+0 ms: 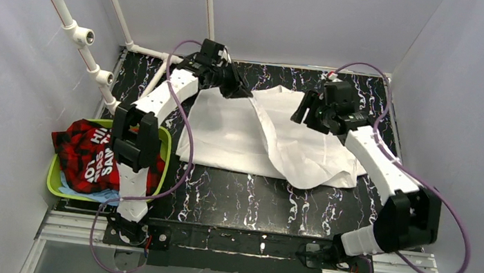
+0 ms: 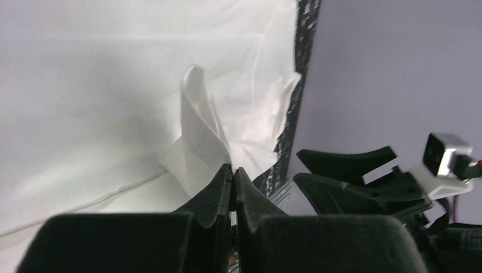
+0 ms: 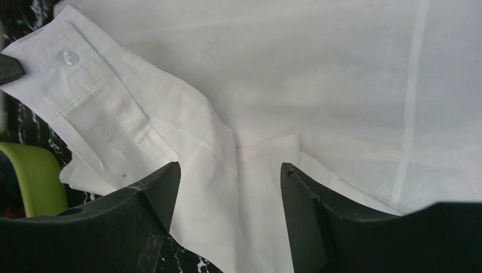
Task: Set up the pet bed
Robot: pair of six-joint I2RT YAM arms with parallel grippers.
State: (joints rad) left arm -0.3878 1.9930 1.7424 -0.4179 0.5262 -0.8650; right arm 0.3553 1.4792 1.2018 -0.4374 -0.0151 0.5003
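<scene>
A white shirt (image 1: 239,133) lies spread on the black marbled table (image 1: 246,196). My left gripper (image 1: 244,94) is at its far edge, shut on a raised fold of the white fabric (image 2: 199,136), with the fingertips (image 2: 226,176) pressed together. My right gripper (image 1: 303,109) is open and empty, high above the shirt's far right part; below its fingers (image 3: 162,187) lies flat white cloth (image 3: 250,170). A buttoned cuff (image 3: 68,60) lies to the left in the right wrist view. A green basket (image 1: 166,142) at the left holds a red plaid garment (image 1: 88,149).
A light blue cloth (image 1: 89,194) lies under the plaid garment in the basket. White pipes with fittings (image 1: 84,37) run along the back left. The basket's rim (image 3: 31,176) shows in the right wrist view. Grey walls close in the back and sides.
</scene>
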